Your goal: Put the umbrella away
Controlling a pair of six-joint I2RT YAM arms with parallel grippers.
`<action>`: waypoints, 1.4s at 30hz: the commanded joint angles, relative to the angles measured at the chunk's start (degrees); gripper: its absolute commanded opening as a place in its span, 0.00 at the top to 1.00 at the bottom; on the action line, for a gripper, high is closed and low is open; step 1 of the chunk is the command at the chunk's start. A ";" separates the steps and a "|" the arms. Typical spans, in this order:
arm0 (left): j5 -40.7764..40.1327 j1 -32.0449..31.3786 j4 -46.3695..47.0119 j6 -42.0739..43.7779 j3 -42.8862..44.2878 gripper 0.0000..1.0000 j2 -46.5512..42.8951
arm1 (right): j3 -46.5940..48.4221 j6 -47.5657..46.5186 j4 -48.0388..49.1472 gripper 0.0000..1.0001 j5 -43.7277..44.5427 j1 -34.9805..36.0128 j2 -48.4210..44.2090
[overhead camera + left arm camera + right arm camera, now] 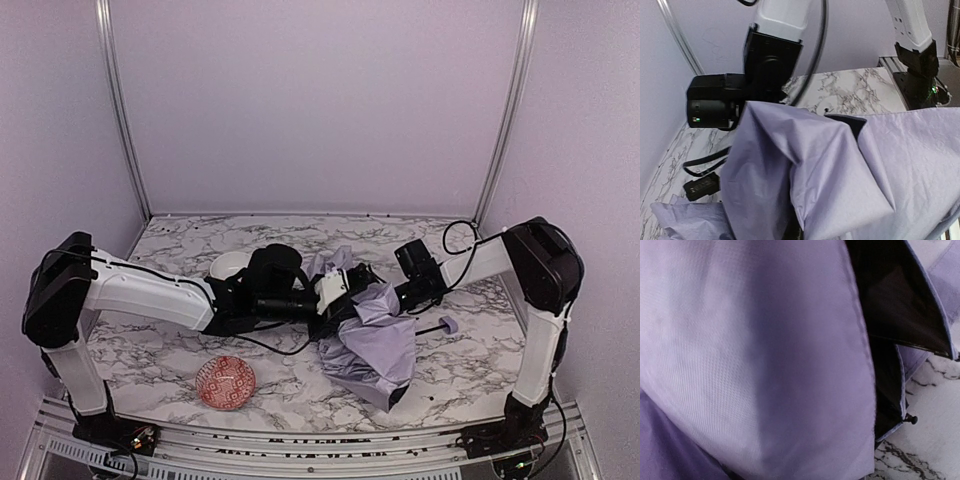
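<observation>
The marble desk (480,365) carries the pale lavender umbrella (375,345), which lies crumpled just right of centre between the two arms. The left gripper (340,295) and the right gripper (392,297) reach into its upper folds. Both are closed, but fabric covers their fingers, so what they pinch cannot be told. A red patterned bowl (226,382) sits front left, apart from the umbrella. The umbrella's small knob handle (448,324) sticks out to the right.

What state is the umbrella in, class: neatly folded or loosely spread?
Loose, not neat: the umbrella lies on the table in crumpled lavender folds, dark lining showing, its knob handle sticking out.
</observation>
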 commanded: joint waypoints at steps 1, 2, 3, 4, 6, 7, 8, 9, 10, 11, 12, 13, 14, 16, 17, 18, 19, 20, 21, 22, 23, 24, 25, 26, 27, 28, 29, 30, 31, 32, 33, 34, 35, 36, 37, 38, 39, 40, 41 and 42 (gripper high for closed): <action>-1.65 4.72 9.12 -14.79 -2.02 1.00 0.45 | -2.57 -1.88 -5.24 1.00 -0.79 0.93 0.46; -2.43 5.85 9.48 -16.40 -1.94 1.00 1.50 | -2.68 -1.95 -5.20 1.00 -1.45 0.98 0.61; -3.16 6.88 9.57 -17.37 -1.80 1.00 2.60 | -2.65 -2.02 -5.14 1.00 -1.96 0.97 0.77; -4.23 7.77 9.58 -17.93 -1.89 1.00 3.69 | -2.64 -1.97 -4.94 1.00 -2.31 0.94 0.91; -5.88 8.97 9.48 -18.35 -2.34 1.00 5.52 | -2.47 -1.67 -4.49 1.00 -3.17 0.87 1.15; -5.89 9.21 9.56 -17.77 -2.75 1.00 6.12 | -2.24 -1.52 -4.43 1.00 -3.58 0.84 1.22; -6.23 9.28 9.46 -17.08 -3.22 1.00 6.56 | -1.96 -1.34 -4.39 1.00 -3.98 0.86 1.18; -6.56 9.29 9.46 -16.54 -3.60 1.00 6.98 | -1.69 -1.20 -4.39 1.00 -4.22 0.88 0.99; -7.41 9.33 9.49 -16.29 -3.94 1.00 7.43 | -1.33 -1.03 -4.31 1.00 -4.48 0.80 0.71; -7.71 9.41 9.40 -16.05 -4.18 1.00 7.83 | -1.13 -0.72 -4.32 0.98 -4.60 0.73 0.19; -7.72 9.52 9.32 -15.79 -4.41 1.00 8.21 | -0.91 -0.35 -4.35 0.94 -4.59 0.55 -0.25; -7.66 9.59 9.24 -15.60 -4.65 1.00 8.58 | -0.80 0.15 -4.31 0.90 -4.59 0.31 -0.80; -7.60 9.67 9.11 -15.47 -4.81 1.00 8.81 | -0.93 0.87 -4.20 0.86 -4.43 0.03 -1.41; -7.04 9.73 8.97 -15.28 -5.08 1.00 9.06 | -1.69 3.20 -3.62 0.76 -4.20 -1.16 -3.02; -6.65 9.77 8.87 -15.18 -5.17 1.00 9.06 | -2.62 4.54 -3.04 0.72 -3.87 -1.86 -4.19; -6.21 9.81 8.81 -15.15 -5.24 1.00 8.92 | -3.64 5.86 -2.21 0.69 -3.65 -2.57 -5.68; -5.93 9.81 8.77 -15.01 -5.28 1.00 8.89 | -4.78 7.04 -1.44 0.65 -3.43 -3.32 -7.32; -5.57 9.89 8.72 -14.88 -5.30 1.00 8.92 | -5.93 8.26 -1.04 0.61 -2.02 -4.00 -9.28; -5.25 9.99 8.68 -14.67 -5.35 1.00 8.93 | -6.80 9.31 -1.25 0.58 0.27 -4.77 -11.18; -5.05 10.06 8.66 -14.40 -5.38 1.00 8.97 | -7.38 10.21 -2.25 0.54 3.89 -5.39 -13.24; -4.70 10.20 8.62 -14.26 -5.37 1.00 8.96 | -7.67 11.39 -3.75 0.51 7.59 -6.20 -15.25; -4.16 10.37 8.61 -14.16 -5.45 1.00 9.05 | -8.01 12.23 -5.01 0.49 10.87 -7.02 -17.29; -3.66 10.54 8.60 -14.04 -5.46 1.00 9.15 | -8.40 12.87 -5.79 0.47 13.61 -7.77 -19.70; -3.17 10.69 8.59 -13.95 -5.42 1.00 9.21 | -8.72 12.79 -6.50 0.44 17.34 -7.98 -22.22; -2.68 10.77 8.59 -13.87 -5.38 1.00 9.24 | -8.92 12.10 -6.73 0.39 20.50 -7.79 -25.19; -2.24 10.86 8.57 -13.78 -5.38 1.00 9.38 | -9.17 10.59 -6.15 0.32 22.44 -7.19 -28.28; -2.00 10.93 8.57 -13.79 -5.38 1.00 9.45 | -9.70 8.72 -4.85 0.19 23.92 -6.04 -31.45; -1.96 10.95 8.60 -13.77 -5.34 1.00 9.45 | -10.22 6.34 -3.12 0.06 24.70 -3.98 -34.92; -1.89 10.96 8.51 -13.77 -5.29 1.00 9.57 | -10.99 3.48 -1.05 0.01 24.81 -1.48 -38.00; -1.67 10.96 8.48 -13.79 -5.31 1.00 9.56 | -11.46 0.81 0.87 0.00 23.69 1.08 -41.07; -1.59 10.96 8.55 -13.88 -5.29 1.00 9.58 | -11.98 -1.66 2.72 0.00 20.90 3.09 -43.64; -1.53 10.96 8.51 -13.87 -5.28 1.00 9.56 | -12.58 -3.43 4.65 0.00 16.46 4.54 -45.68; -1.47 10.96 8.46 -13.92 -5.22 1.00 9.52 | -13.14 -4.54 6.32 0.00 12.11 5.77 -47.19; -1.51 10.98 8.41 -13.92 -5.20 1.00 9.52 | -13.73 -5.34 8.59 0.02 8.54 7.03 -48.54; -1.61 11.00 8.31 -13.86 -5.12 1.00 9.51 | -14.12 -6.11 9.47 0.02 5.78 8.45 -48.98; -1.68 11.04 8.26 -13.86 -5.11 1.00 9.56 | -14.17 -7.25 9.51 0.01 4.60 10.16 -49.07; -1.76 11.05 8.21 -13.82 -5.03 1.00 9.62 | -13.99 -8.71 8.74 0.00 5.10 11.86 -49.02; -1.76 11.05 8.08 -13.76 -5.02 1.00 9.60 | -13.67 -10.15 7.91 0.00 7.77 13.51 -48.67; -1.73 11.05 7.94 -13.76 -4.98 1.00 9.73 | -13.39 -11.91 7.21 0.00 9.86 15.30 -48.18; -1.68 11.05 7.88 -13.70 -4.94 1.00 9.84 | -12.88 -13.35 6.37 0.00 11.28 16.11 -47.32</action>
